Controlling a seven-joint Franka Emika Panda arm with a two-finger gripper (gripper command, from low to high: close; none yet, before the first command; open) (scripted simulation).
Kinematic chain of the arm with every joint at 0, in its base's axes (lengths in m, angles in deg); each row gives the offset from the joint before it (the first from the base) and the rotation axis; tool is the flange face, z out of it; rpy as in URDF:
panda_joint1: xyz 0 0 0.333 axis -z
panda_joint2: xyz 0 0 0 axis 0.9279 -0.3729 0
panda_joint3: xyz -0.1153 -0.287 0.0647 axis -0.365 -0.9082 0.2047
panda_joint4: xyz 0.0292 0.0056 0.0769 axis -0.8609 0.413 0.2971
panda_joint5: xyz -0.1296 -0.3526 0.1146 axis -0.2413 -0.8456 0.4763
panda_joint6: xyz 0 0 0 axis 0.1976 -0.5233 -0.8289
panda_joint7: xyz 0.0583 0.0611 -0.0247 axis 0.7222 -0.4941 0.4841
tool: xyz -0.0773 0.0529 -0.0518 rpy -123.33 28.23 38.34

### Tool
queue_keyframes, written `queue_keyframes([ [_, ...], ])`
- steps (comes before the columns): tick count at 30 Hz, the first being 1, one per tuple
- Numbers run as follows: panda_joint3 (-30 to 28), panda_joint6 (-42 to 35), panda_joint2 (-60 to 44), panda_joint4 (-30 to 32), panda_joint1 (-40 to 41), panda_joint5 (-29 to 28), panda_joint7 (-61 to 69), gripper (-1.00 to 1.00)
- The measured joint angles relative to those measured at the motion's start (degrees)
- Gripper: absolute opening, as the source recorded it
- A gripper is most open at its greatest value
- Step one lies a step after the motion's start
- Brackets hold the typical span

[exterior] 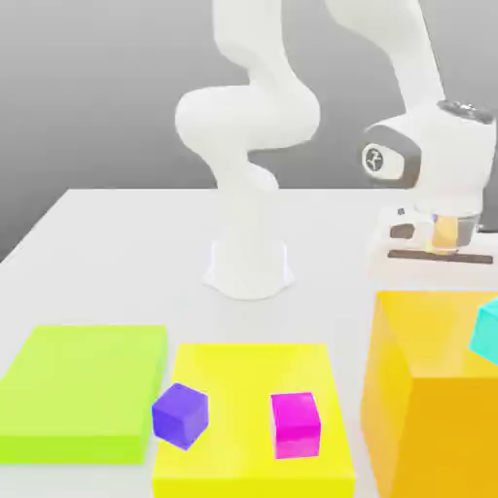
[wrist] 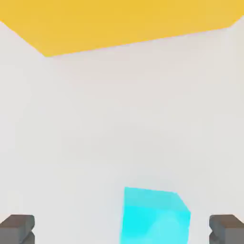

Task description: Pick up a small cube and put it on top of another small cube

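Note:
The small cyan cube [wrist: 153, 217] lies on the white table in the hand view, below and between my two dark fingertips [wrist: 17, 228], which stand far apart. My gripper [wrist: 121, 228] is open and touches nothing. In the exterior view the gripper [exterior: 438, 243] hangs over the table at the exterior view's right, behind a tall orange block [exterior: 428, 399]. There the cyan cube [exterior: 486, 333] is hidden behind that block. A purple cube [exterior: 180, 415] and a magenta cube [exterior: 296, 424] sit at the front.
The magenta cube rests on a flat yellow block [exterior: 243, 374], with the purple cube at that block's left edge. A flat lime green block [exterior: 83, 389] lies further left. The arm's white base [exterior: 248, 263] stands mid-table. The orange block [wrist: 119, 24] is apart from the cyan cube.

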Motion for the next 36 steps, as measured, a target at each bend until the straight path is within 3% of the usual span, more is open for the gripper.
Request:
queue_keyframes([
  [3, 0.3, 3.1, -1.8, 1.1, 1.0, -4.5, -5.5, 0.00],
  [7, -2.9, 5.9, -5.8, 0.2, 0.6, -15.1, -13.6, 0.00],
  [13, -15.5, 9.7, -11.9, -1.7, -8.2, -31.1, -25.4, 0.00],
  [19, -30.1, 14.3, -17.6, -2.9, -20.3, -40.5, -32.3, 0.00],
  [20, -32.0, 15.0, -18.4, -3.0, -21.9, -41.2, -32.8, -1.00],
  [27, -32.3, 15.2, -18.5, -3.0, -22.3, -41.3, -32.9, -1.00],
  [31, -25.0, 12.6, -15.3, -2.4, -16.3, -36.6, -29.5, -1.00],
  [36, -14.9, 9.1, -10.4, -1.1, -9.1, -25.6, -21.4, -1.00],
])
